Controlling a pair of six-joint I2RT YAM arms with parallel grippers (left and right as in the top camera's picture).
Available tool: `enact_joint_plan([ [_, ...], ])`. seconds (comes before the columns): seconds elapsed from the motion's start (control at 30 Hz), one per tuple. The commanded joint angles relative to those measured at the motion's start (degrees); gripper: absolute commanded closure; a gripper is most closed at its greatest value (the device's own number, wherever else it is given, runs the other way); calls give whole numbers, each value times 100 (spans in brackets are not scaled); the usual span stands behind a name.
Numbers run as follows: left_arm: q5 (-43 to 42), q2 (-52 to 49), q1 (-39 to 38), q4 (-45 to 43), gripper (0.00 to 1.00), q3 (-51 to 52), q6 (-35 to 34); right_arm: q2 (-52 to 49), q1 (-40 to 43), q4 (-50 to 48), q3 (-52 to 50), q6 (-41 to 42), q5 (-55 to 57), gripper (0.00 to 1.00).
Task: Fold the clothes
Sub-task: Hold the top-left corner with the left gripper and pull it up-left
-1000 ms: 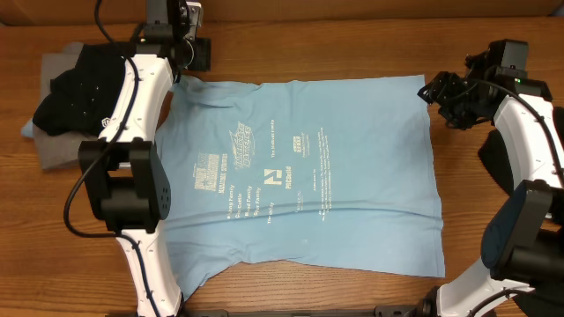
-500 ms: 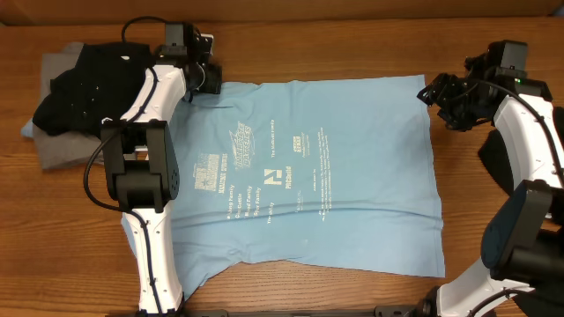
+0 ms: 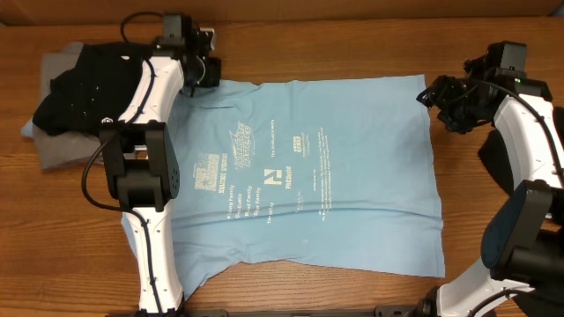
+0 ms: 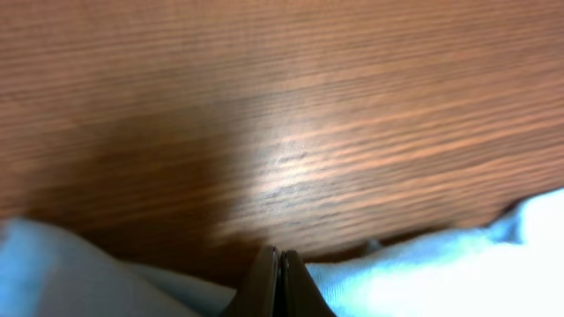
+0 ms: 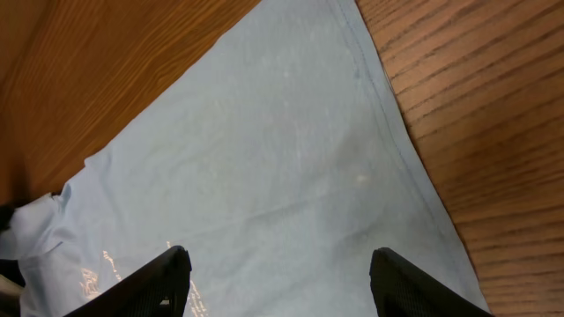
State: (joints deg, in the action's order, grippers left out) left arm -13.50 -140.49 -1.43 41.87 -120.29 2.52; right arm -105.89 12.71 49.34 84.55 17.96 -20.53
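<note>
1. While the left gripper sits at the far left corner of the light blue T-shirt, its jaws are pressed together, with blue cloth on both sides of the fingertips.
2. Whether cloth is caught between them, I cannot tell.
3. The right gripper hangs over the far right corner, jaws wide apart, holding nothing.
4. The T-shirt lies flat on the middle of the table.
5. A black shirt on a grey shirt lies far left, partly hidden by the left arm.

Left claw fully closed, right claw fingers wide apart, both arms outstretched.
</note>
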Motion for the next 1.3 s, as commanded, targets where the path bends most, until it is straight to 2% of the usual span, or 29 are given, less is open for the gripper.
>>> enact_joint_plan([
  [0.0,-160,122,-59,319,96,-487,-127,33,11,11,59,-39,57,32],
  [0.27,-81,175,-448,2116,96,-688,-264,33,11,50,57,-39,57,32],
  [0.4,533,175,-625,3145,96,-651,-970,33,11,70,57,-39,57,31],
  [0.5,863,175,-686,3611,88,-651,-1440,33,11,74,59,-39,57,31],
  [0.6,861,177,-684,3526,77,-730,-1434,33,11,52,59,-39,57,31],
  [0.7,885,177,-621,3305,59,-916,-1429,33,11,50,59,-39,57,31],
  [0.8,990,177,-562,2802,51,-960,-1294,33,11,48,59,-39,57,31],
  [1.03,966,142,-538,1834,44,-920,-688,33,11,-79,57,-42,57,31],
  [1.27,831,-103,-540,2044,43,-918,-632,33,11,-79,59,-42,57,31],
])
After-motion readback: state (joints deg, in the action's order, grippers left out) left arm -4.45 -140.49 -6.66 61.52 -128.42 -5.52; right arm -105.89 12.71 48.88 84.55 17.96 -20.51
